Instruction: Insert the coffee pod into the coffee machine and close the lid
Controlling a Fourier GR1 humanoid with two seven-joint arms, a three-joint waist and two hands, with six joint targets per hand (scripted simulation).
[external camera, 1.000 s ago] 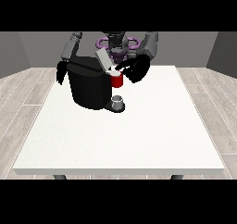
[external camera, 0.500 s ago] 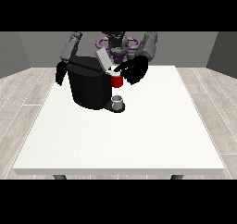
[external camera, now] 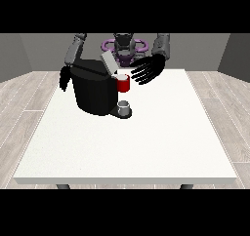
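A: What stands on the counter (external camera: 146, 147)?
B: A black coffee machine (external camera: 95, 91) at far left, lid (external camera: 108, 62) tilted up, a red thing at the machine (external camera: 123, 83) and a grey thing (external camera: 124, 106) on its base.
A: The robot hands?
B: The robot hand at the view's right (external camera: 149, 69) is spread wide beside the red thing; the robot hand at the view's left (external camera: 63, 78) hangs behind the machine, fingers unclear.

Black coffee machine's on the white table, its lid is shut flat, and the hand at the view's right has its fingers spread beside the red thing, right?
Not quite: the grey lid stands raised above the black coffee machine, as the front view shows. The hand at the view's right does spread its fingers beside the red thing at the machine, on the white table.
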